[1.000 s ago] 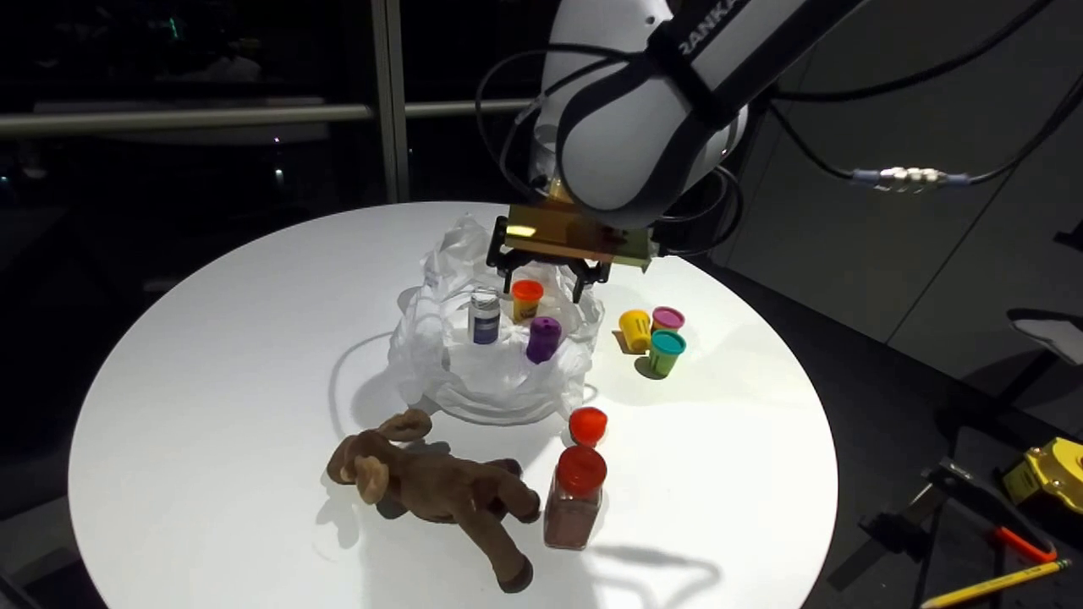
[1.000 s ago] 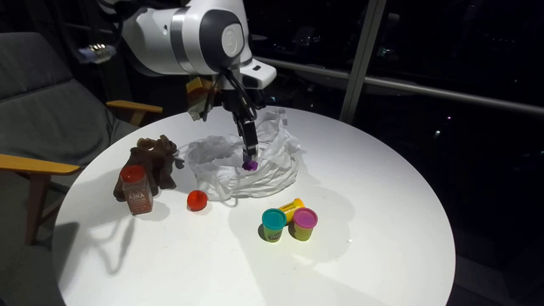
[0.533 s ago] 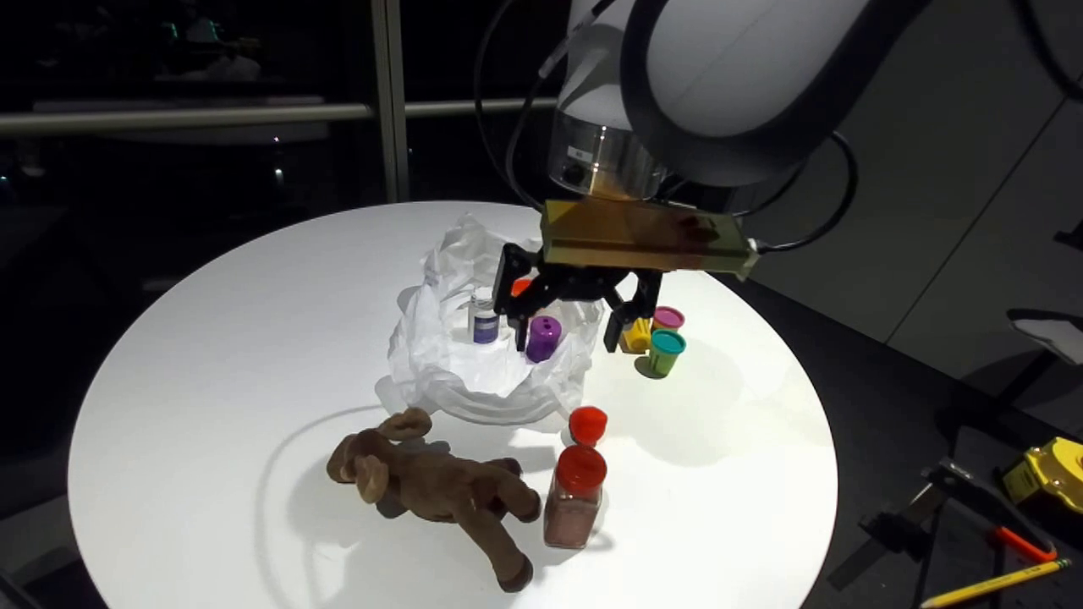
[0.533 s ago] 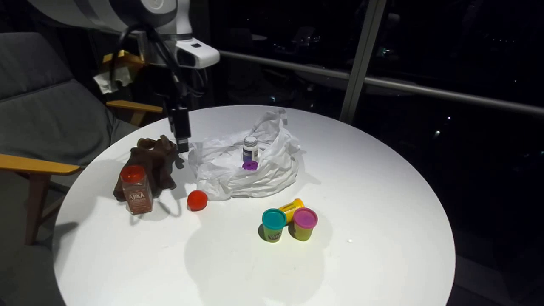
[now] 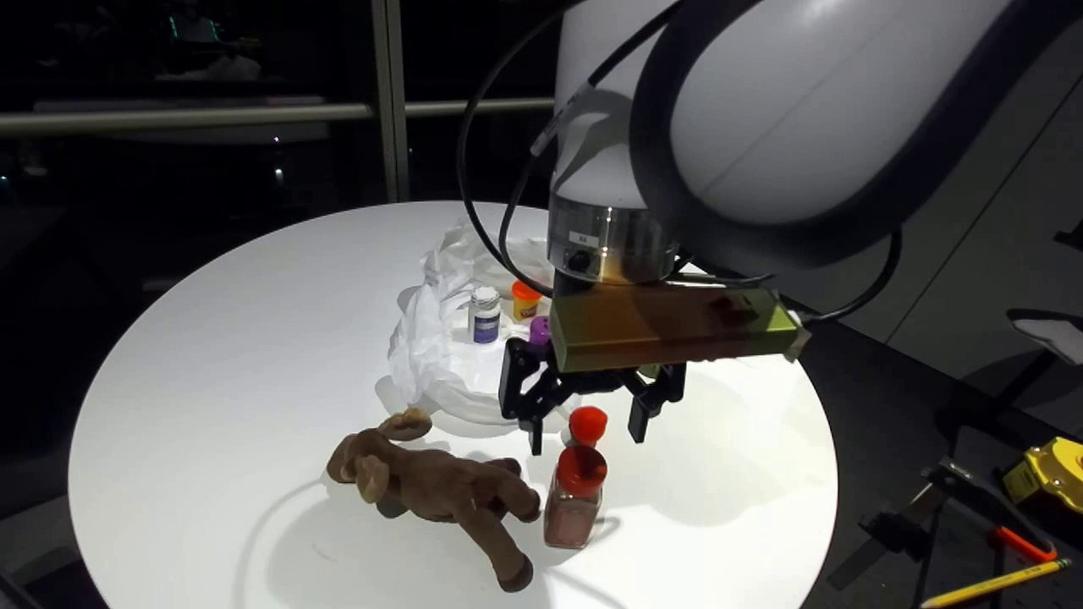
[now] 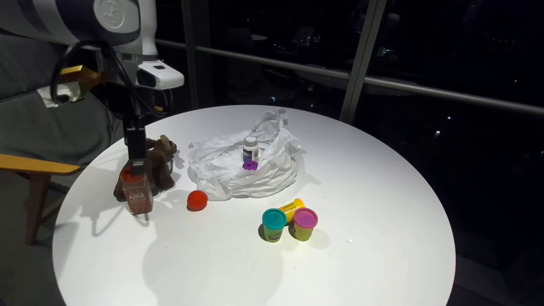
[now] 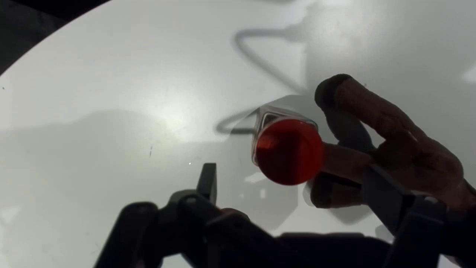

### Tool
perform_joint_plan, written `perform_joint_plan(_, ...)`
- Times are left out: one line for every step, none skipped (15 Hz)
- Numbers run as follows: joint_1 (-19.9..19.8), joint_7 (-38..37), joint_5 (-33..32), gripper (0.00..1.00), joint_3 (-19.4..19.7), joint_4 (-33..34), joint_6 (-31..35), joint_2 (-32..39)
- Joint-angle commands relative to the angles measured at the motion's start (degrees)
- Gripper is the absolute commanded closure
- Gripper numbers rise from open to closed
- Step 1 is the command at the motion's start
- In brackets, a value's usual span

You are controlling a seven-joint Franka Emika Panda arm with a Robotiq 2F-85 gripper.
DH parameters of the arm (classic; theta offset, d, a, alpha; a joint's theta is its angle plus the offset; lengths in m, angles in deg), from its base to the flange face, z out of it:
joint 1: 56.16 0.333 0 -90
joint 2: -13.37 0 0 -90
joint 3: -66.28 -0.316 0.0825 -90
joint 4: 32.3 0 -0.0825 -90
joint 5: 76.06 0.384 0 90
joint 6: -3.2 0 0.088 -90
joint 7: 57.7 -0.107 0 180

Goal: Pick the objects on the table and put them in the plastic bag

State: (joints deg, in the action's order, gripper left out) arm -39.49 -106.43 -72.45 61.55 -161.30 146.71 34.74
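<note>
Gripper (image 5: 587,445) moved from bag (image 6: 261,182) toward one jar (image 6: 139,196), jaws spread; three tubs (image 6: 290,211) outside, one bottle (image 6: 250,149) inside.

The plush animal (image 5: 436,484) is brown, the jar lid (image 5: 581,470) red, the bag (image 6: 263,182) and table (image 6: 369,199) both white.

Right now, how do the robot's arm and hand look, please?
The arm is rounded, white and black, with a round grey emblem and a shiny ring bearing a white label. Black cables loop from it. The hand is black and angular, with two blunt fingers; a gold-olive block sits above.
</note>
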Motion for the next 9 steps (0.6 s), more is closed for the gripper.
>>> perform_joint_plan(-0.8, 0.78, 3.12, 0.0, -1.15, 1.51, -1.66, 2.75)
perform_joint_plan(-0.9, 1.09, 3.87, 0.0, -1.32, 1.6, -1.94, 3.37)
perform_joint_plan(-1.05, 1.49, 4.81, 0.0, -1.57, 1.83, -2.17, 3.92)
perform_joint_plan(-1.09, 1.69, 5.52, 0.0, -1.72, 1.88, -2.17, 4.33)
perform_joint_plan(-1.36, 2.29, 6.67, 0.0, -2.21, 1.75, -1.84, 4.35)
perform_joint_plan(-1.54, 2.74, 7.74, 0.25, -2.54, 1.62, -1.41, 4.42)
perform_joint_plan(-1.67, 3.16, 8.69, 0.27, -2.83, 1.48, -1.03, 4.33)
perform_joint_plan(-1.56, 3.01, 9.41, 0.34, -2.84, 1.12, -0.13, 3.96)
perform_joint_plan(-1.31, 2.68, 9.71, 0.42, -2.68, 0.97, 0.45, 3.75)
